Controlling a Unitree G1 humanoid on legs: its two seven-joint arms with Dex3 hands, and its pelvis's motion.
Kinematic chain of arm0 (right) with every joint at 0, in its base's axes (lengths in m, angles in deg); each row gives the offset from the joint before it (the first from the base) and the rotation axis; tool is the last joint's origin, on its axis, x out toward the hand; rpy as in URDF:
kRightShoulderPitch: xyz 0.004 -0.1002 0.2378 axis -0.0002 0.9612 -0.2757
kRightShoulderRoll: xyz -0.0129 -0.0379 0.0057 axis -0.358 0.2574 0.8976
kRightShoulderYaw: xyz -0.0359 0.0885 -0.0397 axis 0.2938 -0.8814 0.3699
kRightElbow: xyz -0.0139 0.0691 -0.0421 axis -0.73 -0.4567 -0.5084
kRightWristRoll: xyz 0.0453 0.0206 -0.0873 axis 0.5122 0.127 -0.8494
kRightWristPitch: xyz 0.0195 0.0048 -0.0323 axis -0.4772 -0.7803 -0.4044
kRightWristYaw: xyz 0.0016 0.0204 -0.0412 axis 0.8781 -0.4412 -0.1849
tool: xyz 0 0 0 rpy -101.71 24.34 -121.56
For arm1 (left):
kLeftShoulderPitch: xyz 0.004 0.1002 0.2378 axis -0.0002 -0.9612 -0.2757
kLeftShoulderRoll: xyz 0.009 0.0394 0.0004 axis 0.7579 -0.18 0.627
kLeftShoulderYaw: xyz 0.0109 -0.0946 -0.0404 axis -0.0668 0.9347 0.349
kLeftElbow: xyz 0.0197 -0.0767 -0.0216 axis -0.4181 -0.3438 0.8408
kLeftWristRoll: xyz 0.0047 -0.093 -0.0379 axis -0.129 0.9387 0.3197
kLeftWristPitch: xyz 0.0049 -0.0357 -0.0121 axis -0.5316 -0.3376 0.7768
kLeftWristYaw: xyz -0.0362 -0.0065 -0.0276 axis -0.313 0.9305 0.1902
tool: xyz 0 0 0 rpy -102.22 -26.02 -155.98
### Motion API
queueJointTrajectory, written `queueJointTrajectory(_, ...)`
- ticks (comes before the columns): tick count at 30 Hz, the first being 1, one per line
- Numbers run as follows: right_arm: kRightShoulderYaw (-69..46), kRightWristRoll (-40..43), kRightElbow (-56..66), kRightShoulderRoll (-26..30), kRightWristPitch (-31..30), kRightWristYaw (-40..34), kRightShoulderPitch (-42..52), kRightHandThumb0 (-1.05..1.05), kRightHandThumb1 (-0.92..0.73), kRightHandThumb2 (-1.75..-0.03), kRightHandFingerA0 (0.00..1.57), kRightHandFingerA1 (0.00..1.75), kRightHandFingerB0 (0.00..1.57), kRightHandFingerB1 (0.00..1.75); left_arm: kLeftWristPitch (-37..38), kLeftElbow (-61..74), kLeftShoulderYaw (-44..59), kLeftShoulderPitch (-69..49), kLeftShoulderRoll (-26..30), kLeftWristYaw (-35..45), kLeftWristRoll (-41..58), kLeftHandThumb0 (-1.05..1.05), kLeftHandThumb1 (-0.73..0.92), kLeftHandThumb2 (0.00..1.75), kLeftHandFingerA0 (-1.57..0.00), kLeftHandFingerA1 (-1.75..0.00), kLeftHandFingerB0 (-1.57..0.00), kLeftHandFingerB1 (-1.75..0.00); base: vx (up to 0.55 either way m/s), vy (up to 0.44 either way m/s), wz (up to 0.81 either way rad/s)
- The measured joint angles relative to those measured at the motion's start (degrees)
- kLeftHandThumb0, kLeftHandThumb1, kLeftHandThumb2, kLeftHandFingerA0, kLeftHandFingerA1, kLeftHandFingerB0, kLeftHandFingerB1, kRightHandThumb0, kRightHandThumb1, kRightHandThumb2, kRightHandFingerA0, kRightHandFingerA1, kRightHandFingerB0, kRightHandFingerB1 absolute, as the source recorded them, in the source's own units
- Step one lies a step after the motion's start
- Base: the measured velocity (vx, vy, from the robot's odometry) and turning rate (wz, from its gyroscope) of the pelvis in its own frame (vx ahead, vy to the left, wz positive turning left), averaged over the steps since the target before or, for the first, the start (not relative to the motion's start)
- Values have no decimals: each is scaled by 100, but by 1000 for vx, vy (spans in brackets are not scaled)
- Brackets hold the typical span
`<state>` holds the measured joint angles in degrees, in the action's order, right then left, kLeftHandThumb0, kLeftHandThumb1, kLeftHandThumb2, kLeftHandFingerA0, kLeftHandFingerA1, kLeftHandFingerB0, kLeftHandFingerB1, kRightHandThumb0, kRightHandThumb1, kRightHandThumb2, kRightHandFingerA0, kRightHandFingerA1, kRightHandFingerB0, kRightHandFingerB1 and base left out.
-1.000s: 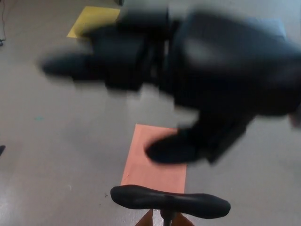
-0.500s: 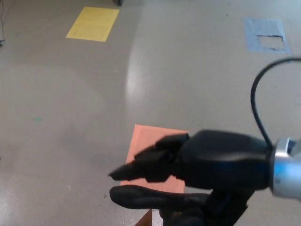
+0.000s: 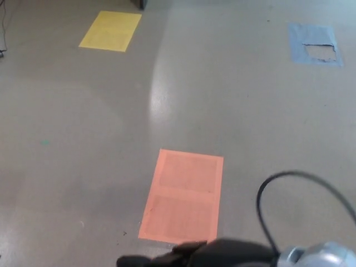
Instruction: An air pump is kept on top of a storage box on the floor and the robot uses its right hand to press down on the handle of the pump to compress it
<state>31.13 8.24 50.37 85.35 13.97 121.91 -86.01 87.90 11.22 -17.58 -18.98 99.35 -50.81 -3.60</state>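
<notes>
Only the top of my right hand [image 3: 222,253] shows, a black shape along the bottom edge with its silver wrist [image 3: 320,256] to the right. A black cable [image 3: 261,206] loops up from the wrist. A low dark sliver [image 3: 130,260] sticks out to the left of the hand; I cannot tell whether it belongs to the hand or to the pump handle. The pump's shaft and the storage box lie below the picture's edge. My left hand does not show.
Grey floor fills the view. An orange rectangle [image 3: 183,194] is marked on it just beyond my hand. A yellow rectangle [image 3: 110,30] lies far left, and a torn blue-grey patch [image 3: 314,43] far right.
My right hand swept down from the middle of the picture onto the black pump handle, then sank with it to the bottom edge. The handle has dropped out of sight.
</notes>
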Motion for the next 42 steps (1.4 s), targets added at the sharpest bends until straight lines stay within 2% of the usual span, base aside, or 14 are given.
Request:
queueJointTrajectory(10, 598, -531, -1465, -852, 204, -550, 80, -88, -88, -120, 6, 21, 7, 21, 67, 0, 5, -260, -25, -6, 1, -60, 77, 63, -28, -32, -22, -29, 0, 0, 0)
queueJointTrajectory(11, 645, -582, -1662, -960, 221, -616, 62, -86, -85, -118, 7, 24, 8, 25, 68, 0, 5, -264, -25, -6, 1, -59, 77, 63, -28, -33, -22, -29, 0, 0, 0)
queueJointTrajectory(18, 788, -797, -2814, -1480, 302, -982, -139, -86, -86, -118, 0, 20, 10, 23, 74, 2, 11, -264, -27, -6, 3, -58, 78, 64, -25, -32, -22, -29, 0, 0, 0)
queueJointTrajectory(21, 821, -855, -3358, -1691, 331, -1138, -273, -84, -83, -115, 7, 25, 9, 27, 74, 2, 15, -265, -27, -6, 5, -58, 77, 63, -25, -31, -23, -29, 0, 0, 0)
queueJointTrajectory(26, 836, -922, -4199, -1960, 364, -1364, -473, -85, -83, -115, 9, 26, 9, 28, 74, 2, 21, -265, -28, -6, 7, -58, 77, 63, -27, -32, -24, -29, 0, 0, 0)
queueJointTrajectory(27, 838, -938, -4439, -2031, 374, -1425, -529, -77, -92, -74, 9, 24, 10, 25, 74, 2, 23, -265, -28, -6, 8, -58, 78, 63, -29, -33, -23, -29, 0, 0, 0)
queueJointTrajectory(28, 837, -950, -4626, -2081, 381, -1476, -569, -77, -92, -74, 9, 24, 10, 25, 75, 2, 23, -266, -29, -6, 9, -58, 78, 63, -29, -33, -23, -29, 0, 0, 0)
queueJointTrajectory(29, 838, -963, -4826, -2132, 393, -1526, -608, -83, -80, -112, 9, 27, 9, 31, 75, 2, 23, -266, -29, -6, 9, -59, 78, 63, -29, -33, -23, -29, 0, 0, 0)
queueJointTrajectory(39, 868, -1091, -6673, -2583, 455, -1981, -895, -85, -83, -117, 9, 25, 9, 27, 75, 1, 24, -284, -51, -6, 9, -59, 77, 63, -28, -32, -24, -29, 0, 0, 0)
queueJointTrajectory(40, 874, -1102, -6914, -2645, 466, -2046, -930, -85, -80, -93, 6, 22, 9, 26, 75, 1, 25, -288, -60, -6, 9, -59, 77, 63, -28, -32, -23, -29, 0, 0, 0)
queueJointTrajectory(41, 876, -1108, -7017, -2675, 470, -2075, -946, -85, -80, -93, 6, 22, 9, 26, 75, 2, 25, -290, -64, -6, 9, -59, 77, 63, -28, -32, -23, -29, 0, 0, 0)
queueJointTrajectory(42, 879, -1121, -7201, -2728, 481, -2129, -972, -79, -92, -78, 9, 24, 9, 24, 76, 2, 26, -294, -75, -6, 9, -58, 78, 63, -28, -32, -23, -29, 0, 0, 0)
